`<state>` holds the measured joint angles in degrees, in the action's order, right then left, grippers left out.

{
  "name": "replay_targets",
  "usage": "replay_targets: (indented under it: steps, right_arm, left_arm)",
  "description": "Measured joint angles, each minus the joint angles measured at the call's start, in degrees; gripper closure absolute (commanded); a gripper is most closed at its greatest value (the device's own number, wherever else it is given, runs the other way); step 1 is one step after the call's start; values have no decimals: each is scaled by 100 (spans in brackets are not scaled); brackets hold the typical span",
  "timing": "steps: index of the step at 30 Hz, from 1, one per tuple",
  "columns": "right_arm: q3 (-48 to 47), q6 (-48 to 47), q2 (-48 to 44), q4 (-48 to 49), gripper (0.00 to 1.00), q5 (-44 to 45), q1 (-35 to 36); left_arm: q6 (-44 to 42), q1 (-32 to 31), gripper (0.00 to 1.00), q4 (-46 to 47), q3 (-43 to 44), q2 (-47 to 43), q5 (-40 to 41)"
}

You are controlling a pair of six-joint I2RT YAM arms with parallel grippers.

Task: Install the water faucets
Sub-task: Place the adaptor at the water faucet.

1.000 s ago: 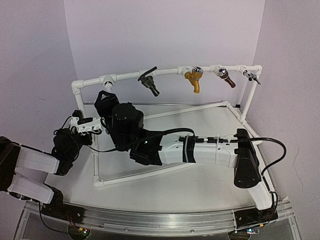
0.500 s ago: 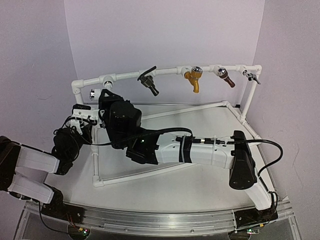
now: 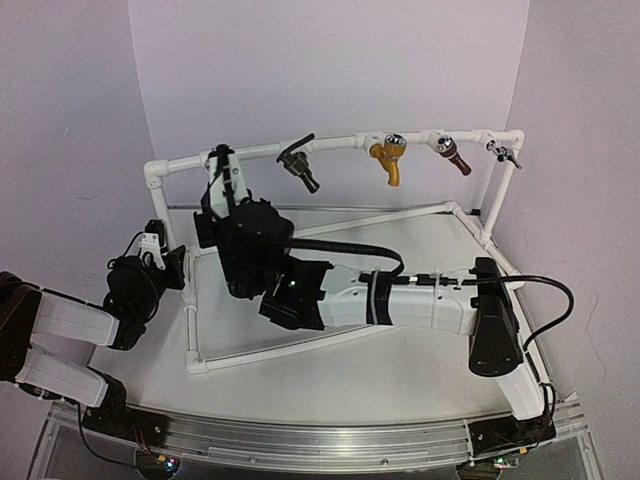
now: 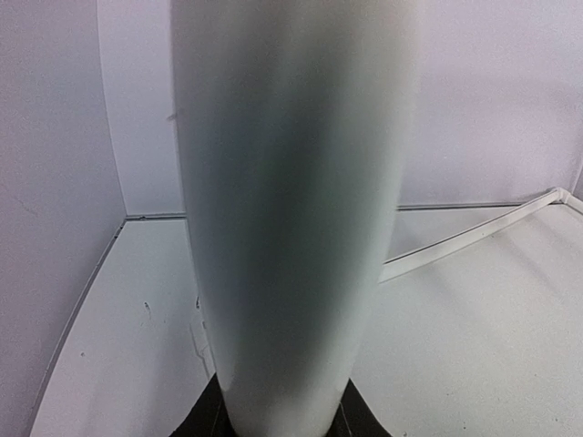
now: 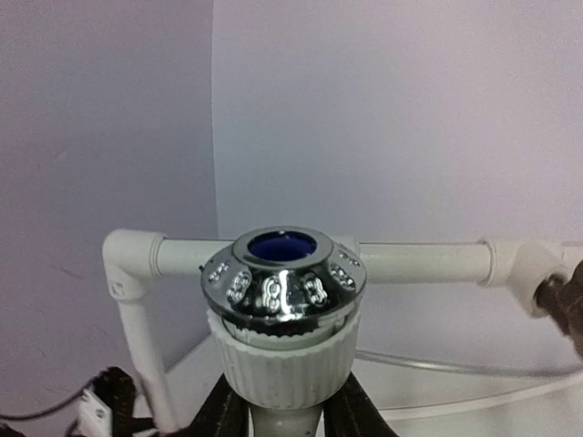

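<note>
My right gripper (image 5: 284, 401) is shut on the white water faucet (image 5: 282, 364), a ribbed white body under a chrome knob with a blue centre. It holds the faucet upright just in front of the frame's top rail (image 5: 428, 259). From above, the right gripper (image 3: 221, 172) is at the left end of that rail (image 3: 255, 152). The black water faucet (image 3: 298, 165) with its thin lever hangs from the rail further right. My left gripper (image 4: 282, 421) is shut round the frame's white left post (image 4: 291, 228), which fills its view.
A gold tap (image 3: 388, 160), a brown tap (image 3: 452, 155) and a small grey one (image 3: 506, 152) hang along the rail to the right. The frame's base pipes (image 3: 300, 345) lie on the table under my right arm. Walls stand close on three sides.
My right gripper has closed on the white faucet and stayed near the left end of the top rail. The left arm has stayed on the post.
</note>
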<state>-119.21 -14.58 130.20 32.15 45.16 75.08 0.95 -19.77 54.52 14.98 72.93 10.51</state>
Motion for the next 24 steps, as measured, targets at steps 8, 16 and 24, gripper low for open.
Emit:
replay_targets:
  steps: [8,16,24]
  right_arm:
    - [745,3762,-401,293,74,-393,-91]
    - [1353,4314,-532,698,8,-879,-237]
    - [3061,2631,-1690,740,2,-1640,-5]
  left_arm:
    - [-21,-4,100,0,2,2,-34]
    - [11,-4,100,-2,22,22,-22]
    - [11,-4,100,-2,37,42,-20]
